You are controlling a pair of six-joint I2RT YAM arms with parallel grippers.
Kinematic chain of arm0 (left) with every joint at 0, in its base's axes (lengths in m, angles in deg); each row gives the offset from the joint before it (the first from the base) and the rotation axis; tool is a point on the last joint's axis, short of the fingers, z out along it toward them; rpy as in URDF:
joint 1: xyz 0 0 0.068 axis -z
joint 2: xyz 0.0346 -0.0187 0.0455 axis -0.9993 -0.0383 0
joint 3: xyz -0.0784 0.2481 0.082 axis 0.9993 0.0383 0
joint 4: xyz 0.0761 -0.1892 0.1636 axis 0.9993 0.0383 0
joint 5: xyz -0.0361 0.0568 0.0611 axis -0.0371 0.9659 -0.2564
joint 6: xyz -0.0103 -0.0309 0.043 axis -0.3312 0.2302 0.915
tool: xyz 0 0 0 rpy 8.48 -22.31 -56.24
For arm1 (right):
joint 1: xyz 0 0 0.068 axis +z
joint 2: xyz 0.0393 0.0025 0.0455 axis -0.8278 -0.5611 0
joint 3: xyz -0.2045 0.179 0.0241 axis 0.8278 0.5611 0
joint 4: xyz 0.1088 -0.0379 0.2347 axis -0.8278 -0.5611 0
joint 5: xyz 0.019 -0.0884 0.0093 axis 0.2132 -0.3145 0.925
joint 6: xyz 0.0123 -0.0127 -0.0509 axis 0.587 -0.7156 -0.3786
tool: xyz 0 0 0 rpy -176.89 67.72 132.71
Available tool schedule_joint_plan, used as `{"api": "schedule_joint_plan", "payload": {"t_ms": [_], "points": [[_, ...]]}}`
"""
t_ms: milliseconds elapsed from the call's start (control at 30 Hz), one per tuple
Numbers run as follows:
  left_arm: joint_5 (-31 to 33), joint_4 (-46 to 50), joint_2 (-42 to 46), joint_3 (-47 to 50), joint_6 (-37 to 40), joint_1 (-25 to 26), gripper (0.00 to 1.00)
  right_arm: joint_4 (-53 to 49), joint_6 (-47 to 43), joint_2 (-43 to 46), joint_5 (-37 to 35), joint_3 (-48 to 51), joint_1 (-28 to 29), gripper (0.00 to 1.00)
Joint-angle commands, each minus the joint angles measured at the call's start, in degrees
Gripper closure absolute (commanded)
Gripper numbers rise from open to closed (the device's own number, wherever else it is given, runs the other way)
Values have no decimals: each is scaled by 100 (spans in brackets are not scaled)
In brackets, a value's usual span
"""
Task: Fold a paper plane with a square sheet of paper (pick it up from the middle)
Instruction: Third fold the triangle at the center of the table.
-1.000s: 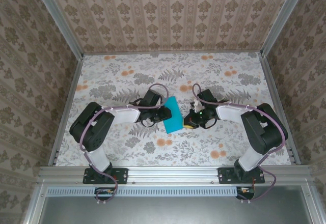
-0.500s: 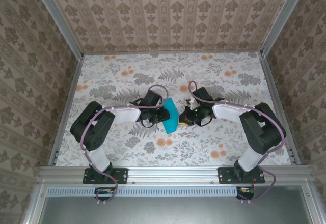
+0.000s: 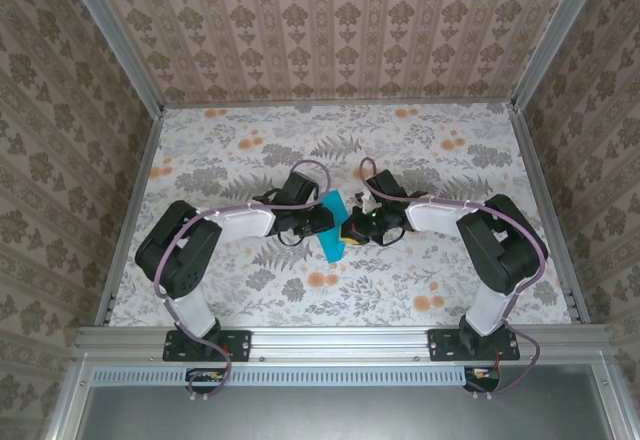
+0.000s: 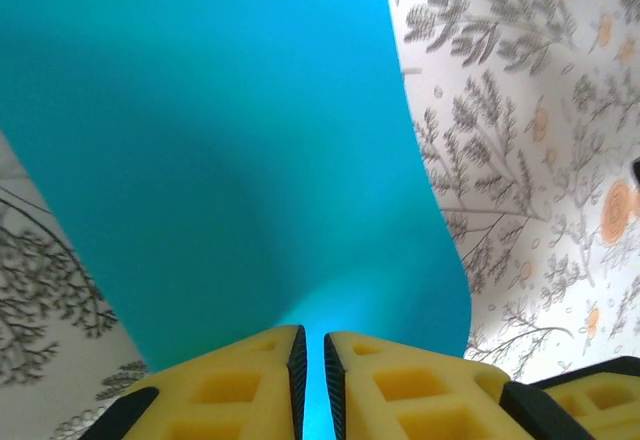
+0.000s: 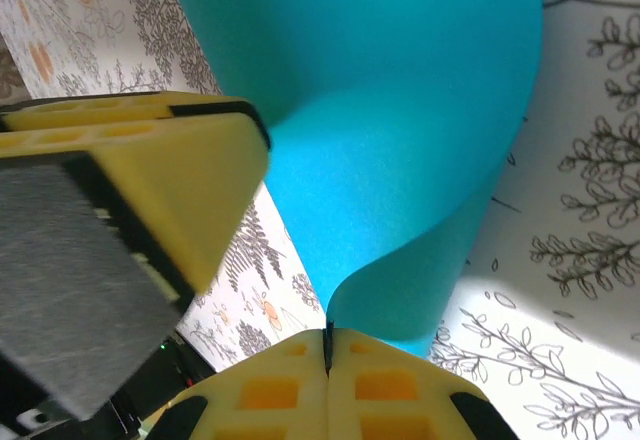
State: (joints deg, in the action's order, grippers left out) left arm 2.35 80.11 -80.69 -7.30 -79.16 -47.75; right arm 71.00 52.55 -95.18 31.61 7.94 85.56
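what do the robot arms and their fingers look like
The left arm and right arm match: rounded black joints, white links between them, and a thin lilac cable looping along each. The fingers are chunky yellow blocks with square hollows moulded in and black strips on their inner faces.

Teal-blue paper sheet point(image 3: 333, 232), plain matte, no print. Not flat: one side lifted & bowed into a smooth curve, long axis approx near–far, at mid worktop point(image 3: 250, 150), lower tip nearest.

End effectors — left point(image 4: 312, 348) part open, right point(image 5: 327, 346) clamped.
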Motion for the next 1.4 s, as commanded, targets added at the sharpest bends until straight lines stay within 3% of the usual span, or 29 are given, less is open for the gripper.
{"api": "schedule_joint_plan", "payload": {"t_ms": [0,300,733,967,1167,1367], "points": [[163,149,174,50,57,-141,79,229,205,-155,-73,-114,43,98],[167,333,-223,-63,70,-208,90,689,382,-324,116,-118,37,98],[203,500,-405,-98,94,-209,95,1089,462,-641,262,-268,87,98],[103,502,-322,-152,145,-208,96,1154,468,-813,260,-361,116,98],[160,516,77,-276,287,-327,88,1137,440,-868,196,-339,124,98],[136,547,-112,-301,331,-480,87,1199,440,-914,214,-346,124,98]]}}
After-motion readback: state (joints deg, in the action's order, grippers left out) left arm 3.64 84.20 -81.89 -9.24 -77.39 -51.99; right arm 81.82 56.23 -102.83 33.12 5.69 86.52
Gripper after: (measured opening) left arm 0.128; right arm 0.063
